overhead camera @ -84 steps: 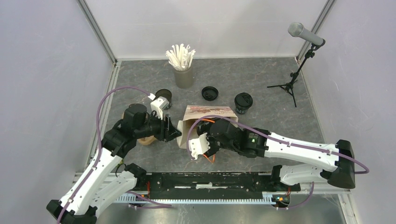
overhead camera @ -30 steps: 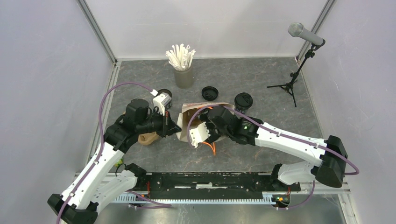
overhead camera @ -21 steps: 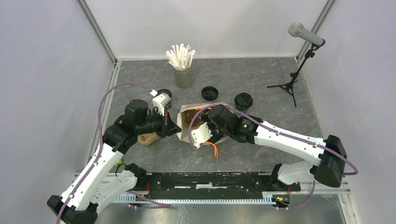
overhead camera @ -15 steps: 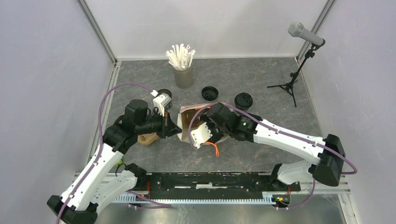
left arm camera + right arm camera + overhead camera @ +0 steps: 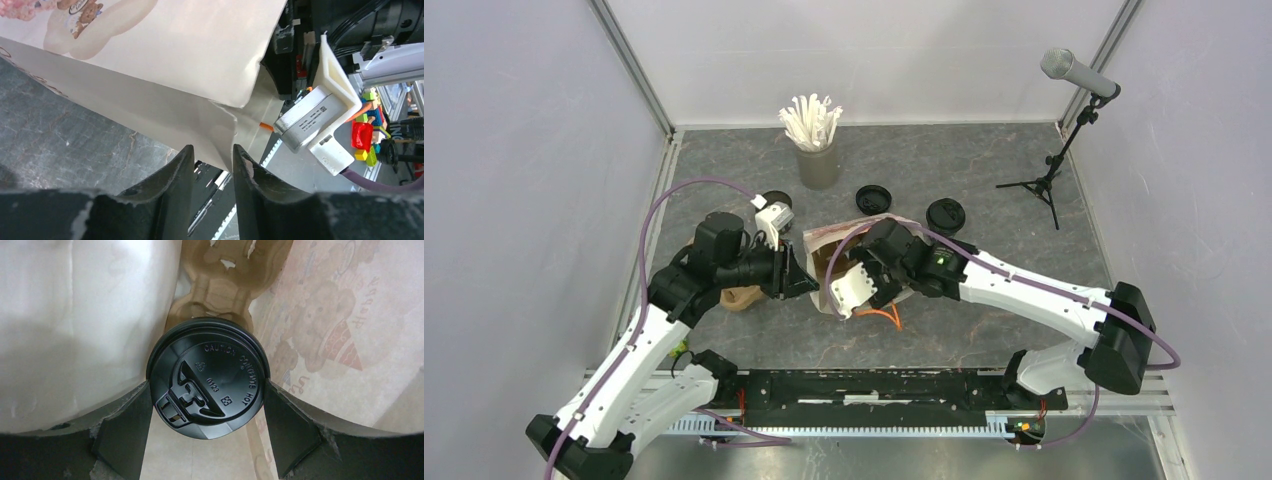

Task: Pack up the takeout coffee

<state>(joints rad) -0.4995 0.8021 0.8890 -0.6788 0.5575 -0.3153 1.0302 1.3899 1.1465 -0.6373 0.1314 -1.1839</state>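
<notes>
Paper bag [image 5: 817,240] printed with bears sits in the middle of the grey surface [image 5: 984,170], its mouth open. The right end effector [image 5: 208,386] reaches inside it, fingers spread wide and pressed against the two sides of a lidded cup [image 5: 207,382], black, seen from above. Just beyond that cup, deeper in the bag, is a brown pulp carrier [image 5: 225,275]. The left end effector [image 5: 212,155] is at the bag's rim, its fingers a little apart, with a folded corner of the paper in the narrow gap. Behind the bag stand a second lidded cup [image 5: 945,214], a loose lid [image 5: 873,199] and an open cup [image 5: 775,200]. Another carrier [image 5: 742,297] lies under the left arm. A grey cup of straws [image 5: 818,160] stands at the back.
</notes>
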